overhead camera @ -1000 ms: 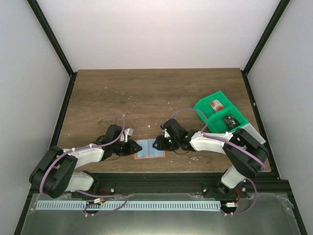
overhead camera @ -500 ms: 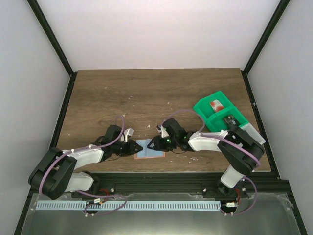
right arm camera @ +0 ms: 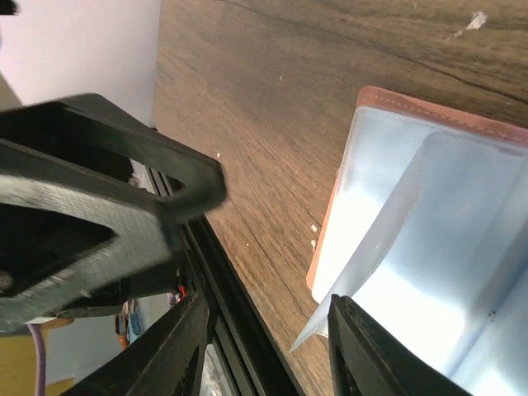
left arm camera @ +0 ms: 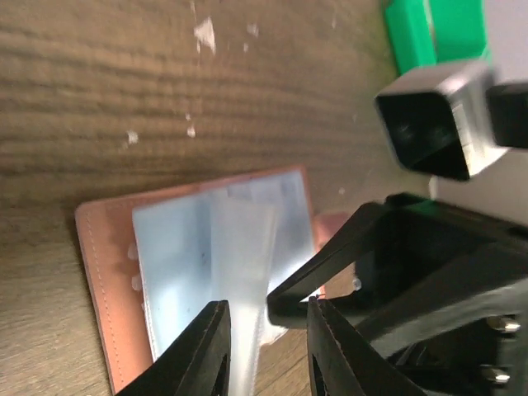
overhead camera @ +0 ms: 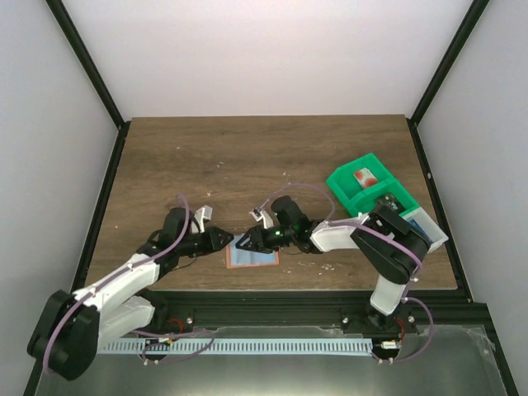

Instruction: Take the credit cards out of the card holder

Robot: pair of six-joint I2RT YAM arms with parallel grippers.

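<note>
The card holder (overhead camera: 252,256) lies open near the table's front edge, tan-pink rim up, light blue lining showing (left arm camera: 173,247) (right arm camera: 388,157). One clear sleeve (left arm camera: 243,247) stands up from its middle. My left gripper (overhead camera: 226,238) (left arm camera: 266,307) is at the holder's left side, open, with the sleeve's edge between its fingers but not pinched. My right gripper (overhead camera: 244,242) (right arm camera: 268,301) hovers over the holder's left half, open, the sleeve's corner (right arm camera: 318,330) close to one finger. A red and white credit card (overhead camera: 363,177) and a dark one (overhead camera: 386,201) lie in the green tray.
The green compartment tray (overhead camera: 342,183) (left arm camera: 429,33) stands at the back right. The two grippers' fingertips nearly meet over the holder; the right finger (left arm camera: 330,264) crosses the left wrist view. The black front rail (right arm camera: 239,330) runs just in front of the holder.
My right gripper has slid left over the holder. The left arm has swung out to the left, and its jaws have widened a little.
</note>
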